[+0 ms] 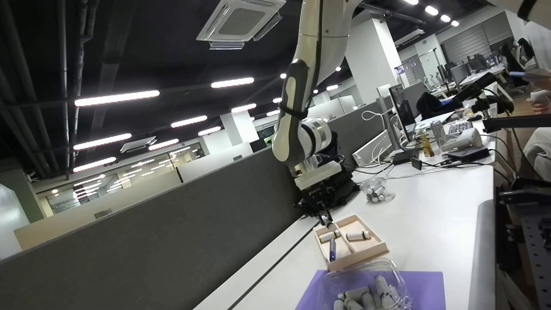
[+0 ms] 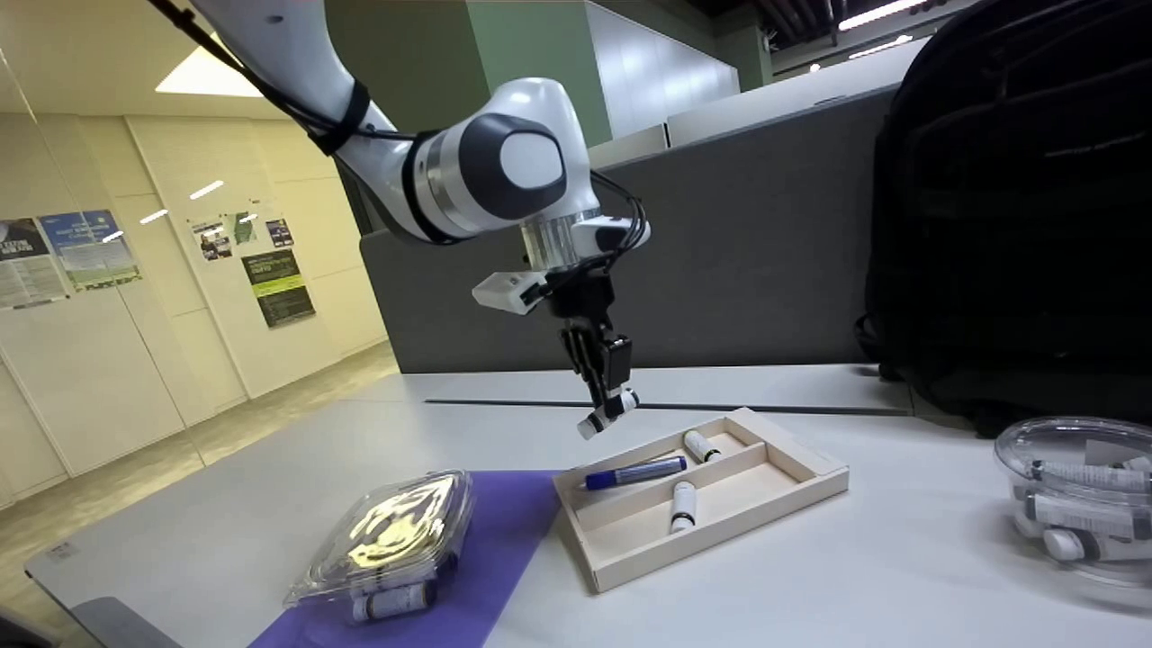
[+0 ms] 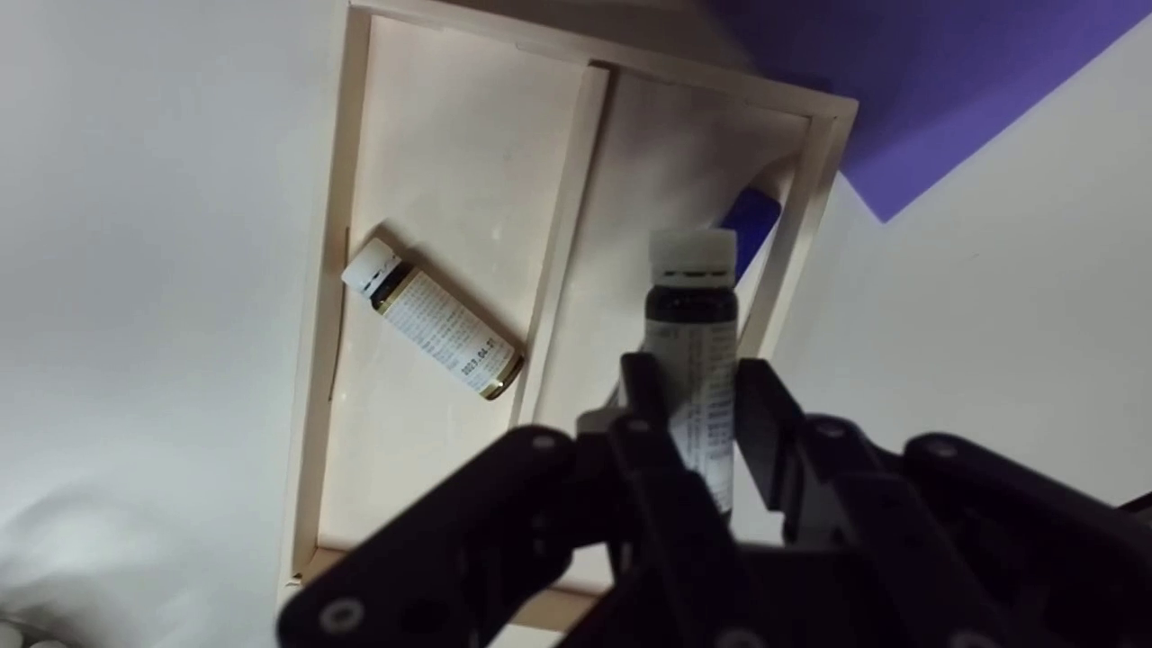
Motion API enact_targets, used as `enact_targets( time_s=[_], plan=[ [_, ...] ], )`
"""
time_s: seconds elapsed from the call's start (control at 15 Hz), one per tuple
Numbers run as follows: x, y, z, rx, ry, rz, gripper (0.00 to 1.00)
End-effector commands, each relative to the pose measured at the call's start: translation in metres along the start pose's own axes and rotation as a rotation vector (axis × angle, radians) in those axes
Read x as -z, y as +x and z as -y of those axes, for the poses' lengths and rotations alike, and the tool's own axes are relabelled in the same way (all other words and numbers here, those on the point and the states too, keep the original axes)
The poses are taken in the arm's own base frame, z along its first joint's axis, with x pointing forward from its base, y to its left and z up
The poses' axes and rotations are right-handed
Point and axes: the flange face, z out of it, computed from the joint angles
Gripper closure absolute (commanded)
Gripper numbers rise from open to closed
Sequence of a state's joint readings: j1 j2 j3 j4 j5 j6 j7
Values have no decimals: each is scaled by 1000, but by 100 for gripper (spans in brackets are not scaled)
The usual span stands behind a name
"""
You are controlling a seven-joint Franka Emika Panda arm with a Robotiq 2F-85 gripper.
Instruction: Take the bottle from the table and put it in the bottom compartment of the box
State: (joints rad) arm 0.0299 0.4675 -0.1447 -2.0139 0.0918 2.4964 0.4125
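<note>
My gripper is shut on a small dark bottle with a white cap and pale label. In an exterior view the held bottle is tilted and in the air above the far side of the tan box, apart from it. The box stands on the white table; a divider splits it lengthwise. One bottle lies in one compartment. The compartment across the divider holds another bottle and a blue marker. In the wrist view my gripper hides most of that bottle.
A purple mat with a clear plastic container of bottles lies beside one end of the box. A round clear tub of bottles stands past the other end. A black backpack and grey partition are behind.
</note>
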Motion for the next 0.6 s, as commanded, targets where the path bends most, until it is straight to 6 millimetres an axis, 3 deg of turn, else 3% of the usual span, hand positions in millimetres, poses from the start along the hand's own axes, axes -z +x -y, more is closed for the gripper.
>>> enact_targets(
  time_s=[0.0, 0.53],
  plan=[
    [-9, -1, -11, -6, -37, -10, 93],
    [-53, -10, -51, 12, -123, -41, 93]
  ],
)
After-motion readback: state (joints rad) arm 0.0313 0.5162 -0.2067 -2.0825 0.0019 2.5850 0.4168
